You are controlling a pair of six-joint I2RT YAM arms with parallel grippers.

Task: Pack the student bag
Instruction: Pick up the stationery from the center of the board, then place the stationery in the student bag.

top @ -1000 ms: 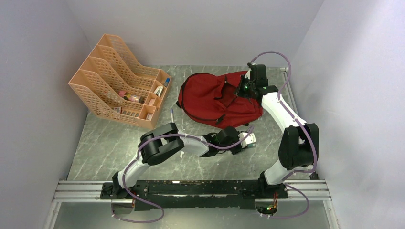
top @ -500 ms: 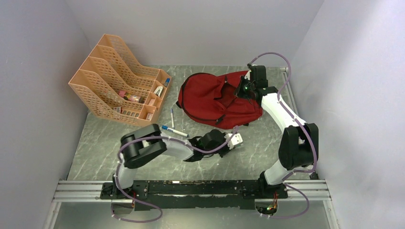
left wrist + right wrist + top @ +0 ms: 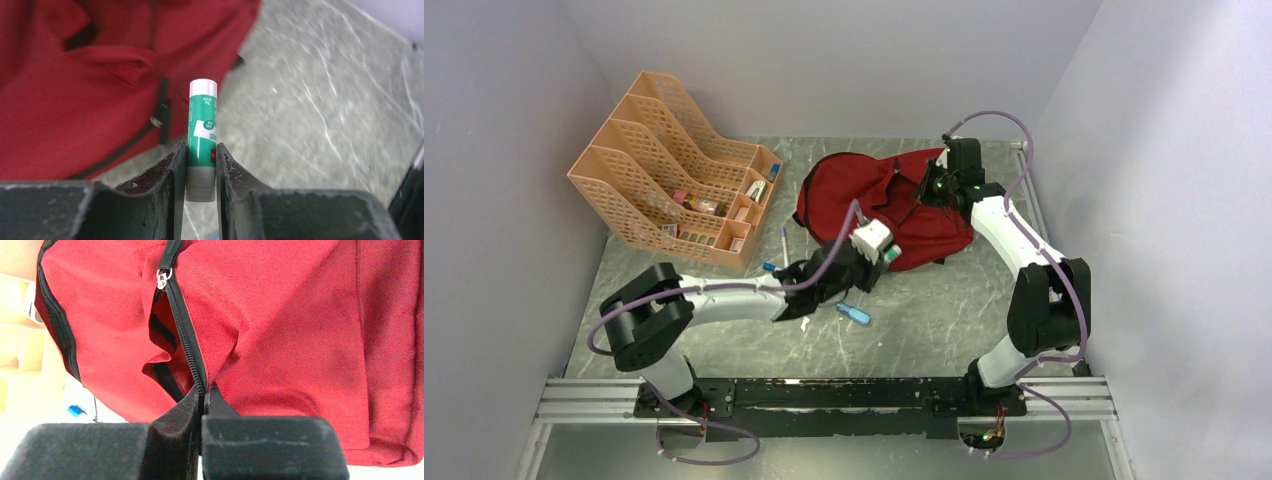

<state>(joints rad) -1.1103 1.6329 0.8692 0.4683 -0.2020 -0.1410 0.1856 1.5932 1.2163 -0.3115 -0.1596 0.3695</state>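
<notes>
1. The student bag (image 3: pixel 874 205) lay slumped on the marbled grey-green table (image 3: pixel 944 320) in the upper middle of the overhead view. It was a soft dark-red fabric backpack with black zipper lines.
2. In the right wrist view its black zipper (image 3: pixel 182 325) stood parted into a dark slit. A small metal pull (image 3: pixel 161 277) sat at the upper left of that frame, and the cloth showed a fine twill weave.
3. The right gripper (image 3: pixel 204 395) was pinched together on the fabric edge beside that zipper, at the bag's upper right in the overhead view.
4. The left gripper (image 3: pixel 201 150) was clamped on a glue stick (image 3: pixel 202 130) at the bag's lower edge. The stick was a green-and-white cylinder with a white cap and a grey base.
5. The inside of the opening was too dark to make out, and the stick's label print was too small to read.
6. A small blue pen (image 3: pixel 854 314) lay on the table below the bag. An orange lattice plastic organizer (image 3: pixel 664 180) sat at the upper left, its small contents unclear.
</notes>
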